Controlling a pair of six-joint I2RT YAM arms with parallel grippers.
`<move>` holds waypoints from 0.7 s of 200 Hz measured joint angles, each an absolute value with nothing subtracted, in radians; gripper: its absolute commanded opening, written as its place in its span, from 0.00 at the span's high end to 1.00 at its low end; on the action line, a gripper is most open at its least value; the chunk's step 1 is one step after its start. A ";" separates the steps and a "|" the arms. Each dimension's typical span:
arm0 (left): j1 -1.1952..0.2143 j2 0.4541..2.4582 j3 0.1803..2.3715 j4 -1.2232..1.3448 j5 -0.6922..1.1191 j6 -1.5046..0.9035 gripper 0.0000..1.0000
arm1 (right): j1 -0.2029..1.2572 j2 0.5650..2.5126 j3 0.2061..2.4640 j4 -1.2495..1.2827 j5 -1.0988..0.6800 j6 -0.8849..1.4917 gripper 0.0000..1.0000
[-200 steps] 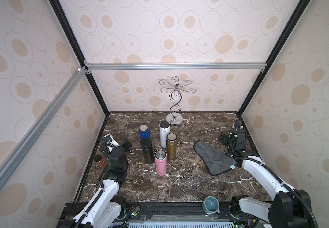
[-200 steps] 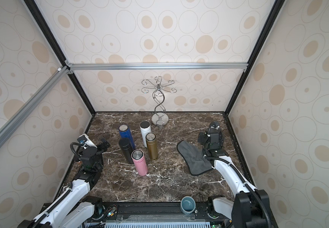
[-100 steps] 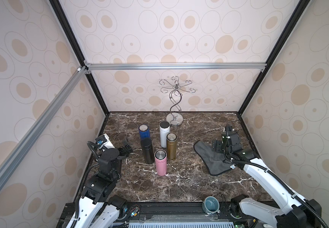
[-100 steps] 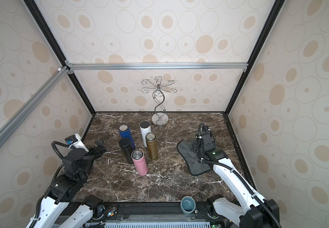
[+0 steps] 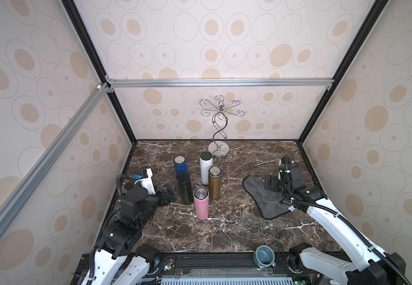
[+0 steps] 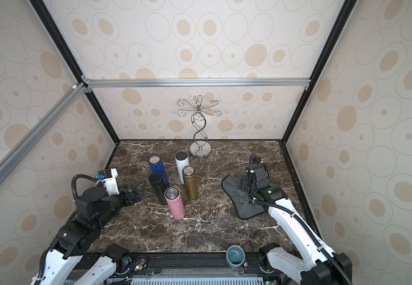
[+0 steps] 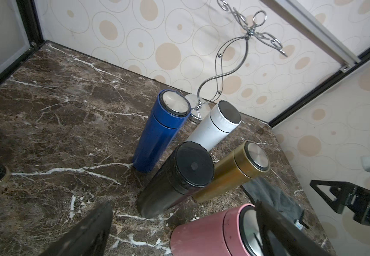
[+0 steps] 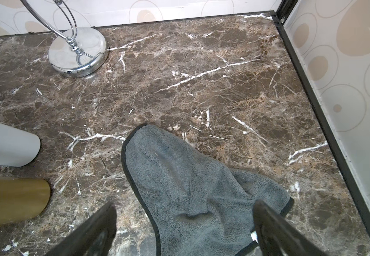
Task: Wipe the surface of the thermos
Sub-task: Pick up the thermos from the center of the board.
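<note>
Thermos flasks (image 6: 190,182), five of them, stand upright in a tight cluster mid-way across the marble table (image 5: 237,234): pink flask (image 5: 201,203) nearest me, black flask (image 5: 184,188) and gold flask (image 5: 214,182) behind it, blue flask (image 5: 180,165) and white flask (image 5: 205,167) at the back. My left gripper (image 5: 169,195) sits just beside the black flask, fingers spread wide and empty. Well apart to the right lies the grey cloth (image 5: 261,195); my right gripper (image 5: 271,183) hovers over it, fingers wide, gripping nothing
</note>
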State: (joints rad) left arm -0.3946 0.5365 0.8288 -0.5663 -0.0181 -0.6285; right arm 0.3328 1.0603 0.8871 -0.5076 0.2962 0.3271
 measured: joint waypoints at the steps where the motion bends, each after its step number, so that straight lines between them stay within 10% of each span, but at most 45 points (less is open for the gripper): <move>1: -0.395 0.535 0.830 -0.567 -0.014 -0.628 0.00 | 0.333 1.061 0.887 -0.508 0.296 0.327 0.03; 140: -0.395 0.525 0.926 -0.676 0.245 -0.583 0.01 | 0.333 1.072 0.896 -0.486 0.284 0.313 0.03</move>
